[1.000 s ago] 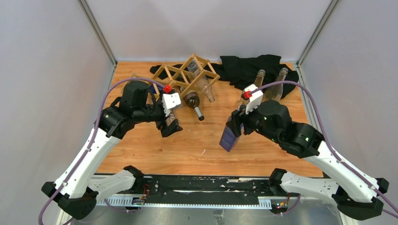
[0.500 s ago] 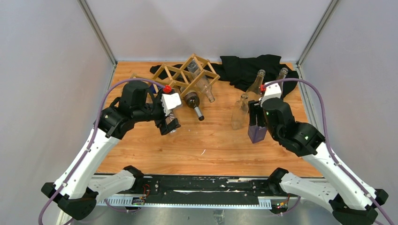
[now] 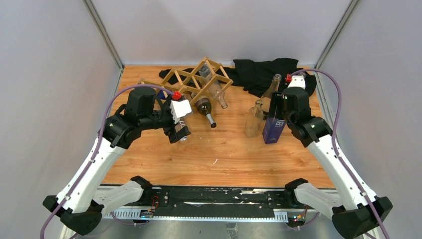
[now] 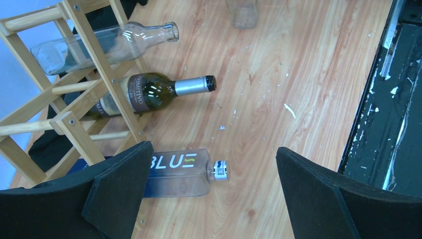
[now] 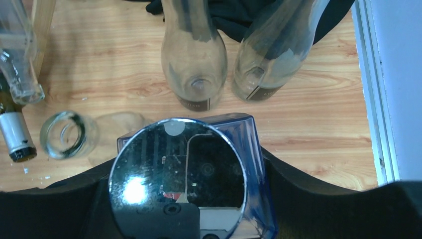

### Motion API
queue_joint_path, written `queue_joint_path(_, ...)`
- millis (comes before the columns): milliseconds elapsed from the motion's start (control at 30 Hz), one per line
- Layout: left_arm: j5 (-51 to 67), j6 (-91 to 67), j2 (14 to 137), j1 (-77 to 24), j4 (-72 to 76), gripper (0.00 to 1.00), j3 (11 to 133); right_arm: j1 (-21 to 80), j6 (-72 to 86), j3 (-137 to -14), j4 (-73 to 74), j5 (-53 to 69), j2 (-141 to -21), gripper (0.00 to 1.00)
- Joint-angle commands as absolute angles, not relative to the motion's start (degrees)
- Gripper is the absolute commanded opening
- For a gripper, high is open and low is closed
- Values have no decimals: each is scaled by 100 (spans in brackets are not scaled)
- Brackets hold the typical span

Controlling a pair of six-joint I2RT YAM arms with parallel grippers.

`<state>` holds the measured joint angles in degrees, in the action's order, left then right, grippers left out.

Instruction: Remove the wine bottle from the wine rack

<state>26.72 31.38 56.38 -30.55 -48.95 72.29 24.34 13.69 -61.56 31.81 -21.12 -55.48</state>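
Standing upright near the worktop's right edge, the blue bottle [image 3: 274,129] is clamped by its body by the right gripper [image 3: 277,110], seemingly for parking beside the clear bottles [image 5: 194,64]. A dark bottle [image 4: 144,94] is lodged in the wine rack [image 3: 196,79] by the back edge. Only the left wrist view shows the left gripper [image 4: 214,181] spread wide over a lying bottle [image 4: 174,174].

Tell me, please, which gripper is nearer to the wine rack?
Left. The left gripper hovers just beside the wine rack; the right gripper, holding a blue bottle, is far to its right.
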Motion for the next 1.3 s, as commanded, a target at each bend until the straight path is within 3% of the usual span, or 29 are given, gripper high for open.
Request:
queue_joint_path(0,2675,3193,5536,-3032,-4790,100,7181,2063,1506,-6288,2020,-1836,-5637,0)
queue_joint_path(500,2646,3267,5466,-3032,-4825,100,7125,1951,1410,-6200,1526,-1729,-6259,0)
queue_joint_path(567,2629,3253,5463,-3030,-4825,100,7128,1952,1428,-6168,1520,-1716,-6239,10)
queue_joint_path(700,2615,3264,5441,-3032,-4825,100,7137,1951,1465,-6118,1518,-1675,-6130,63)
queue_joint_path(800,2596,3263,5444,-3032,-4825,100,7154,1951,1486,-6174,1604,-1643,-6078,79)
queue_joint_path(900,2578,3257,5441,-3032,-4825,100,7179,1951,1471,-6324,1753,-1615,-6048,87)
queue_joint_path(1267,2483,3167,5558,-2981,-4825,100,7327,1961,1500,-7320,2371,-1581,-5710,91)
